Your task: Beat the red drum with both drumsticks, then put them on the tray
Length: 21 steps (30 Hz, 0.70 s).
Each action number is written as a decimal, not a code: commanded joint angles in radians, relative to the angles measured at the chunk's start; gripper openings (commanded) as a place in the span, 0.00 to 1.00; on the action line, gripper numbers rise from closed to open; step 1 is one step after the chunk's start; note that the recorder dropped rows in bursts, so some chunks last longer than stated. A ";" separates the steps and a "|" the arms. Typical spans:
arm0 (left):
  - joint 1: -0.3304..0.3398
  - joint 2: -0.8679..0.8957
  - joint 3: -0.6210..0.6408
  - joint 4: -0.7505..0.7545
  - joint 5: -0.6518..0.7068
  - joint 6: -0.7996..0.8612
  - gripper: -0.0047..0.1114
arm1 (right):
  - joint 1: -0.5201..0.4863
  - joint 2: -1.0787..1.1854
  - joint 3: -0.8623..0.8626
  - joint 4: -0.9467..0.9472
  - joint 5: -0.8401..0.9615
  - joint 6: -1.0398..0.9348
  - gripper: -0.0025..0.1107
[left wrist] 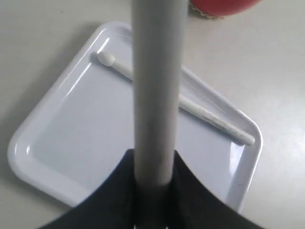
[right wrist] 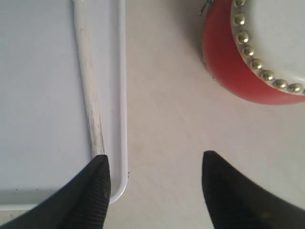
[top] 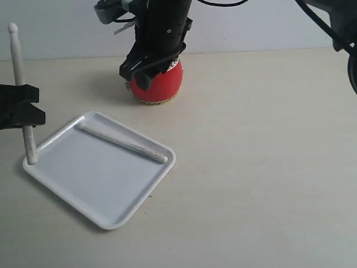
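L pincer [top: 24,107], black, far left of ext view, is clamped tight on a slim pale wooden drumstick [top: 19,72]. That stick stands near upright w/ a slight tilt and its rounded tip on top. Its lower end is at the left corner of the flat white plastic tray [top: 109,222], which has rounded corners and a low rim. Can't tell if that end touches the rim. L wrist view: the upright stick [left wrist: 155,95] runs out from between the black fingers, w/ the tray under it.

2nd pale wooden drumstick [top: 125,143] lies flat inside the tray along the rim nearest the drum.

Small glossy red drum [top: 164,85], w/ cream skin top and metal studs round the rim, sits on the pale desk [top: 268,167] behind the tray, apart from it.

R pincer [top: 139,70], black, hangs in front of the drum's upper part and hides its top in ext view. R wrist view: R pincer [right wrist: 155,164] is spread wide w/ nothing gripped, only bare desk in the gap. One fingertip [right wrist: 97,186] overlaps the tray corner and the end of the 2nd stick [right wrist: 88,95]. The drum [right wrist: 224,62] is off to the other side, not touched.
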 commanded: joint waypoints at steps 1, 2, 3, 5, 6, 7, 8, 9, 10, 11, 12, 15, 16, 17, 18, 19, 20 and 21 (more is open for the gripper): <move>-0.066 -0.009 0.004 0.071 -0.043 -0.241 0.04 | -0.005 -0.010 -0.004 0.000 -0.004 0.006 0.51; -0.097 -0.009 0.004 0.099 -0.060 -0.298 0.04 | -0.005 -0.010 -0.004 0.000 -0.004 0.006 0.51; -0.124 -0.009 0.004 0.137 -0.082 -0.374 0.04 | -0.005 -0.010 -0.004 0.000 -0.004 0.009 0.51; -0.200 -0.009 0.004 0.244 -0.141 -0.550 0.04 | -0.005 -0.010 -0.004 0.000 -0.004 0.024 0.51; -0.228 -0.009 0.004 0.301 -0.154 -0.639 0.04 | -0.005 -0.010 -0.004 0.000 -0.004 0.035 0.51; -0.258 -0.009 0.004 0.386 -0.168 -0.757 0.04 | -0.005 -0.012 -0.004 0.000 -0.004 0.053 0.51; -0.280 -0.009 0.004 0.480 -0.177 -0.889 0.04 | -0.005 -0.017 -0.004 0.000 -0.004 0.079 0.51; -0.291 -0.009 0.004 0.558 -0.177 -0.992 0.04 | -0.005 -0.021 -0.004 0.000 -0.004 0.112 0.51; -0.297 -0.007 0.004 0.654 -0.177 -1.113 0.04 | -0.005 -0.031 -0.004 0.000 -0.004 0.137 0.51; -0.299 -0.005 0.004 0.732 -0.166 -1.217 0.04 | -0.005 -0.041 -0.004 0.000 -0.004 0.149 0.51; -0.299 -0.003 0.004 0.777 -0.135 -1.302 0.04 | -0.005 -0.053 -0.004 0.000 -0.004 0.153 0.51; -0.299 0.009 0.004 0.807 -0.040 -1.431 0.04 | -0.005 -0.090 -0.004 0.002 -0.004 0.153 0.51; -0.299 0.013 0.004 0.803 -0.005 -1.452 0.04 | -0.005 -0.103 -0.004 0.002 -0.004 0.153 0.51; -0.299 0.013 0.004 0.801 0.018 -1.459 0.04 | -0.005 -0.116 -0.004 0.002 -0.004 0.153 0.51; -0.299 0.016 0.004 0.801 0.032 -1.463 0.04 | -0.005 -0.126 -0.004 0.002 -0.004 0.153 0.51; -0.302 0.017 0.004 0.801 0.047 -1.467 0.04 | -0.005 -0.138 -0.004 0.002 -0.004 0.155 0.51; -0.305 0.022 0.004 0.801 0.049 -1.479 0.04 | -0.005 -0.151 -0.004 0.002 -0.004 0.155 0.51; -0.305 0.027 0.004 0.796 0.049 -1.487 0.04 | -0.005 -0.159 -0.004 0.002 -0.004 0.155 0.51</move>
